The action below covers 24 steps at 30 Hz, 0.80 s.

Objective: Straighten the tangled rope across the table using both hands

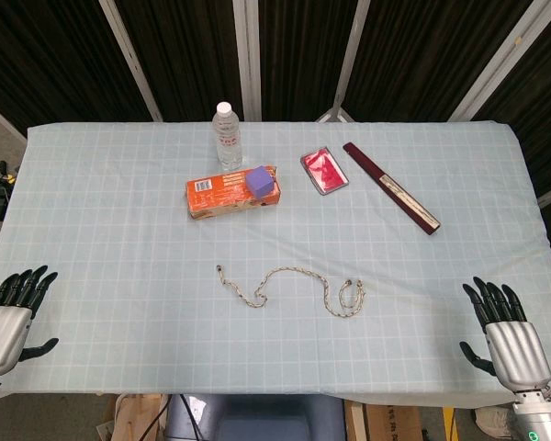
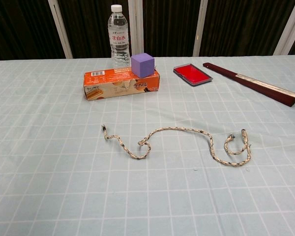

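A thin speckled rope (image 1: 289,285) lies in loose curves on the checked tablecloth near the table's front middle; it shows again as the rope (image 2: 179,141) in the chest view. Its left end makes a small loop and its right end curls into a hook. My left hand (image 1: 14,312) hovers at the front left edge, fingers spread, holding nothing. At the front right edge my right hand (image 1: 503,326) is likewise spread and empty. Both hands are far from the rope and do not show in the chest view.
Behind the rope stand an orange box (image 1: 230,193) with a purple cube (image 1: 260,180) on it, and a water bottle (image 1: 227,135). Further right are a red tray (image 1: 324,171) and a long dark red case (image 1: 390,186).
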{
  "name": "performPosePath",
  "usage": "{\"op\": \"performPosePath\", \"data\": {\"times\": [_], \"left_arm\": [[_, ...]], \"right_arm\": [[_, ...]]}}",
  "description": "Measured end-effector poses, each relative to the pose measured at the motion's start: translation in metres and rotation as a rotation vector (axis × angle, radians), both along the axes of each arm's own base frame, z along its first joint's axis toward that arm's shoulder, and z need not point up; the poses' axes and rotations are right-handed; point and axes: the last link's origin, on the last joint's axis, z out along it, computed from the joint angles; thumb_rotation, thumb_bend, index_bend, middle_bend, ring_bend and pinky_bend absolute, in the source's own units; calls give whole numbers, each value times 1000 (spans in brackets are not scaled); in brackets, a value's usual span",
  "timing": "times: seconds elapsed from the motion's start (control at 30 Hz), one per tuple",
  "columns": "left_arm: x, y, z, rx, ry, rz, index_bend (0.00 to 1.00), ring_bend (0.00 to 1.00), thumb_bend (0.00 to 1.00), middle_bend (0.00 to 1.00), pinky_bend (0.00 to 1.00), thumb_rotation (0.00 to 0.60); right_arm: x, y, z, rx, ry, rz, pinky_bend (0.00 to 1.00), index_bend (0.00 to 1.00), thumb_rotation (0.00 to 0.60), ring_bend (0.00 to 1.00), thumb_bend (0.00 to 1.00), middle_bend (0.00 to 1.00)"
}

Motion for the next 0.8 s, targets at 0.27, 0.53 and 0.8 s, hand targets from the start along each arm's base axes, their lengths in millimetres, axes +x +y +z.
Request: {"op": "performPosePath", "data": {"times": [0.27,0.53,0.8], "left_arm": [[0,0,1,1,0,0,8,0,0,0,0,600],[-1,0,1,-1,-5,7,10,0,0,0,0,600],[0,0,-1,-12,3,7,19,0,0,0,0,600]], "right_arm": [[0,0,0,1,-1,0,0,0,600,0,280,0],[1,0,-2,8,-1,-1,0,0,600,0,280,0],[0,0,-1,9,-8,-8,0,0,600,0,279,0]]}}
